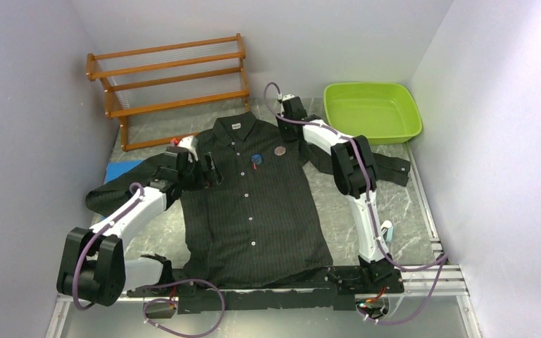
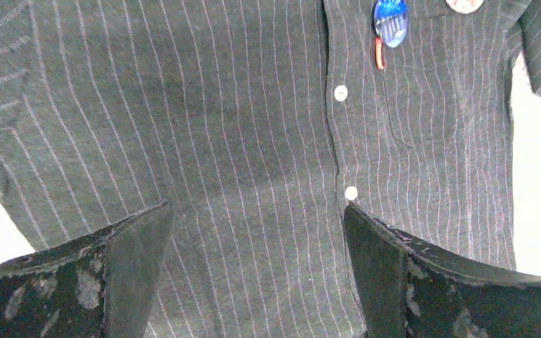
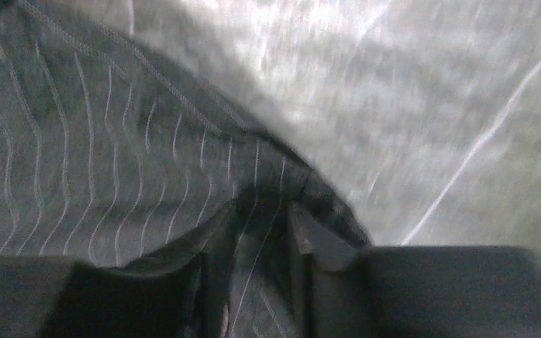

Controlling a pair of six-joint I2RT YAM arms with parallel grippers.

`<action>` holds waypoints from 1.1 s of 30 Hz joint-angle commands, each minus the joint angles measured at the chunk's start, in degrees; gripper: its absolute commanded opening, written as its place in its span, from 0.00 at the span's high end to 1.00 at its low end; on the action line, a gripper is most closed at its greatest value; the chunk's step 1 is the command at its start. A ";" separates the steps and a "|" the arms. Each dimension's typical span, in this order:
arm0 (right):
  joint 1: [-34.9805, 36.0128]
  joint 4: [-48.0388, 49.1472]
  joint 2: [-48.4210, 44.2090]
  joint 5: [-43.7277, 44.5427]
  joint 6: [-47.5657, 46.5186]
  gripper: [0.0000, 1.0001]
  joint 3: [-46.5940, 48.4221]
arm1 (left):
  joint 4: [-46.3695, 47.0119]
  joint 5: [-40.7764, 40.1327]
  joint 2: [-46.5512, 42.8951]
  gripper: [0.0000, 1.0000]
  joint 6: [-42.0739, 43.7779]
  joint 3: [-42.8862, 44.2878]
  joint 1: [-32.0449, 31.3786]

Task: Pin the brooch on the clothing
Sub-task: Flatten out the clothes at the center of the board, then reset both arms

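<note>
Shirt lies flat, front up, on grey marbled table, collar at far end. L gripper hovers over its left-hand chest panel, jaws wide open, holding nothing, soft black pinstriped cloth below. Small round white buttons run down the placket; glossy blue oval brooch sits just right of it. R gripper at far right shoulder edge, jaws narrow w/ ridge of cloth btwn; blurred, can't tell if pinched

Black shirt with thin pale pinstripes
I saw white buttons and a blue brooch on it, a lime-green tub beyond it.
</note>
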 commanded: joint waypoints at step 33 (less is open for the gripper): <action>-0.77 10.86 -54.62 -16.51 16.88 0.27 -71.00 | -17.43 -3.46 1.48 0.04 -17.47 -5.09 9.96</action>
